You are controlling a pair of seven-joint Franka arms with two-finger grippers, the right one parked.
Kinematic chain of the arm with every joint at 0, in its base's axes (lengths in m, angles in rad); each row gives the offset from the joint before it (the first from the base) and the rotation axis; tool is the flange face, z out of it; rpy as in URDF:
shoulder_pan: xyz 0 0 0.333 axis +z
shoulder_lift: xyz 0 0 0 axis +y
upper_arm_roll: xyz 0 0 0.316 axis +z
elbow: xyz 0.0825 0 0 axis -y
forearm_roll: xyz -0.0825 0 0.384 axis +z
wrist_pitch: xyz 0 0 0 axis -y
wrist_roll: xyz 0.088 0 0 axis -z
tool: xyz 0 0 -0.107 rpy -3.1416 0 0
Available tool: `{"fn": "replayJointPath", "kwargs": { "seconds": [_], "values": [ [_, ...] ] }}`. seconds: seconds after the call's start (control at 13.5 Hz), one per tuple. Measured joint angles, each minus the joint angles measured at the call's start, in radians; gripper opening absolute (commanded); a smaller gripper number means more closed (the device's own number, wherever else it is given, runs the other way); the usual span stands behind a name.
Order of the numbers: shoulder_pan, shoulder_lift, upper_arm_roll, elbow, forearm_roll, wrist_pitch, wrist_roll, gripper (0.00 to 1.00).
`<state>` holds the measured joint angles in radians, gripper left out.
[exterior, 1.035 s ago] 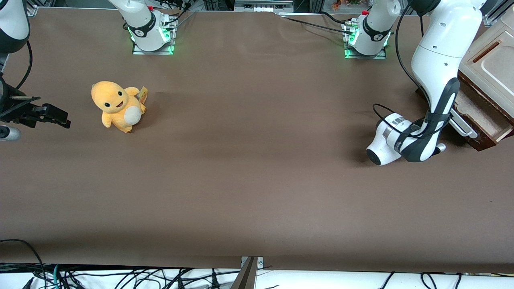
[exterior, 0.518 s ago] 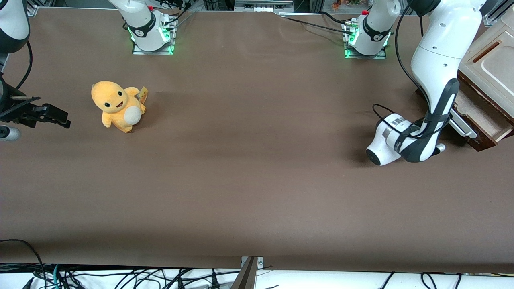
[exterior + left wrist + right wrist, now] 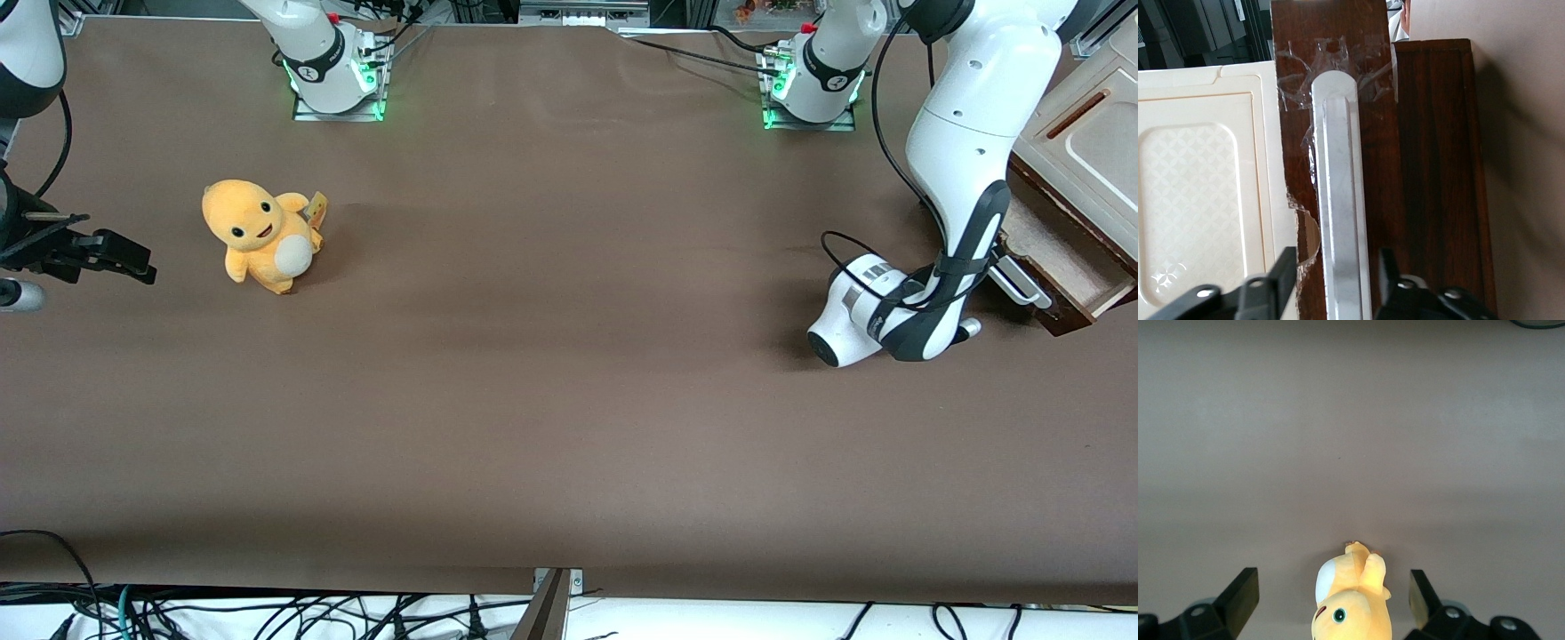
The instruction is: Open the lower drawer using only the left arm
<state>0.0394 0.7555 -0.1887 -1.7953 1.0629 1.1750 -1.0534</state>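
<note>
The lower drawer (image 3: 1071, 267) stands partly pulled out of the cabinet, its pale wood inside showing. The long silver-white bar handle (image 3: 1021, 286) runs across its dark brown front (image 3: 1373, 173). My left arm (image 3: 965, 178) reaches down in front of the drawer, and its wrist hides the gripper in the front view. In the left wrist view the gripper (image 3: 1336, 261) straddles the handle (image 3: 1338, 193). It is open, one black finger (image 3: 1283, 267) on each side of the bar with a small gap to it.
The cabinet's cream panel with a brown slot (image 3: 1089, 133) sits above the drawer. A yellow plush toy (image 3: 260, 234) stands toward the parked arm's end of the table. Two green-lit bases (image 3: 338, 76) (image 3: 813, 80) stand at the edge farthest from the front camera.
The left arm's wrist and the drawer's handle have shifted slightly toward the parked arm's end; the drawer stands a little farther out.
</note>
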Motion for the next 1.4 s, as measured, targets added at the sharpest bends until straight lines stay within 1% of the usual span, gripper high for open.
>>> {"fn": "replayJointPath", "kwargs": {
  "seconds": [0.3, 0.59, 0.67, 0.96, 1.18, 1.4],
  "values": [
    [0.000, 0.000, -0.002, 0.009, -0.002, -0.003, 0.002, 1.00],
    [-0.007, -0.002, -0.010, 0.044, -0.026, -0.017, 0.010, 1.00],
    [-0.010, -0.005, -0.011, 0.053, -0.046, -0.019, 0.010, 1.00],
    [-0.018, -0.031, -0.028, 0.161, -0.188, -0.040, 0.031, 1.00],
    [-0.018, -0.084, -0.051, 0.236, -0.286, -0.056, 0.122, 1.00],
    [-0.015, -0.150, -0.051, 0.299, -0.377, -0.056, 0.269, 1.00]
  ]
}}
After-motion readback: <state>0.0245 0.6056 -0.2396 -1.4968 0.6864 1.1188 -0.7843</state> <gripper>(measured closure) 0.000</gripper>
